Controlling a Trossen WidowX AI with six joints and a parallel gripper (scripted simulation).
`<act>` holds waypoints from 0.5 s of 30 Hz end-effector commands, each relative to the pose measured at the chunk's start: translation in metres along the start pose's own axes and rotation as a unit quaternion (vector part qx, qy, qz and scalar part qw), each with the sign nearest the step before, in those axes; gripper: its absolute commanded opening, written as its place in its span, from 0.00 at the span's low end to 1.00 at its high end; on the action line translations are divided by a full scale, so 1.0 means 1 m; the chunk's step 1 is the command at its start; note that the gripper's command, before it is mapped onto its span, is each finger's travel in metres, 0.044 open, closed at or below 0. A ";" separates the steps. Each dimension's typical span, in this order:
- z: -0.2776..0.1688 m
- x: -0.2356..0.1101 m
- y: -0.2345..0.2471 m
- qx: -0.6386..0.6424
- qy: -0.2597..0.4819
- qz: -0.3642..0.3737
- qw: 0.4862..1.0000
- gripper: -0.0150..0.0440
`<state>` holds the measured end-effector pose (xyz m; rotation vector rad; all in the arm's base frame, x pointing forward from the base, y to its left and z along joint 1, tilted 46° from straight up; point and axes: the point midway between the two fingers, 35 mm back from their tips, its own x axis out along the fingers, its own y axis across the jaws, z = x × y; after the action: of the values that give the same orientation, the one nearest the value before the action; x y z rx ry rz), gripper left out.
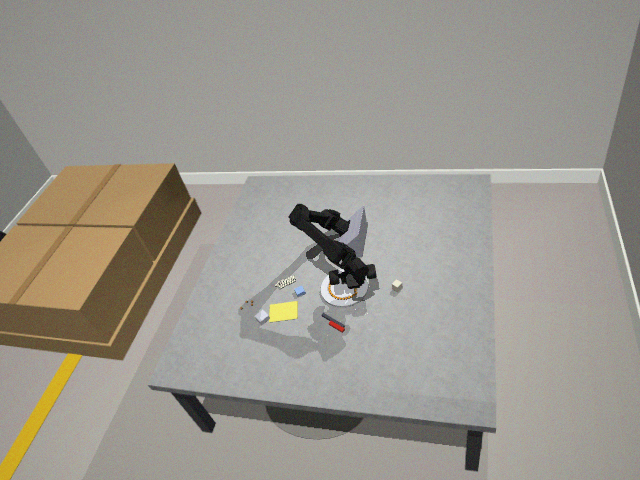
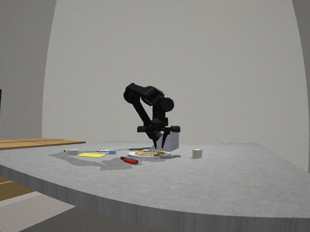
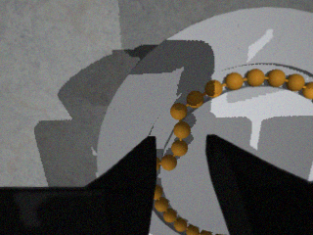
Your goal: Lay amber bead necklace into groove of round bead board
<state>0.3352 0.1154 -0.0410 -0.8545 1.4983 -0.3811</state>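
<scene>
The black parallel-jaw gripper (image 3: 180, 139) points down over the right side of the round white bead board (image 3: 128, 110). Its two dark fingers fill the bottom of the wrist view. They are drawn partway together, but the gap between them is plainly wider than a bead, so nothing is pinched. The fingers straddle the amber bead necklace (image 3: 254, 77) where the strand bends: a few beads run up the middle of the gap, the lowest close against the left-hand finger.

The necklace lies on the board. From the gap it curves up and off to the upper right of the wrist view, following the dark line of the groove. At the lower centre it disappears behind the fingers. In the bend the beads look slightly bunched and crooked rather than evenly seated. That is probably why the gripper sits astride this stretch, placed to nip it and ease it into the channel.

In the exterior view the strand shows as an orange ring on the low board (image 2: 141, 155), just in front of the arm's base. Further out on the grey table (image 1: 429, 320), a red-and-black knife-like tool lies just below the board in the top view. A flat yellow sheet (image 1: 283, 311) lies to the left, and a cream cube (image 1: 396, 284) to the right. All three are well clear of the work.
</scene>
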 end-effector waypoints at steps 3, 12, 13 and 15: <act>-0.002 0.013 -0.002 -0.003 0.004 -0.003 1.000 0.46; -0.003 0.026 -0.003 -0.004 0.006 -0.004 1.000 0.46; -0.003 0.026 -0.003 -0.004 0.006 -0.004 1.000 0.46; -0.003 0.026 -0.003 -0.004 0.006 -0.004 1.000 0.46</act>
<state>0.3355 0.0983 -0.0552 -0.8570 1.5069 -0.3846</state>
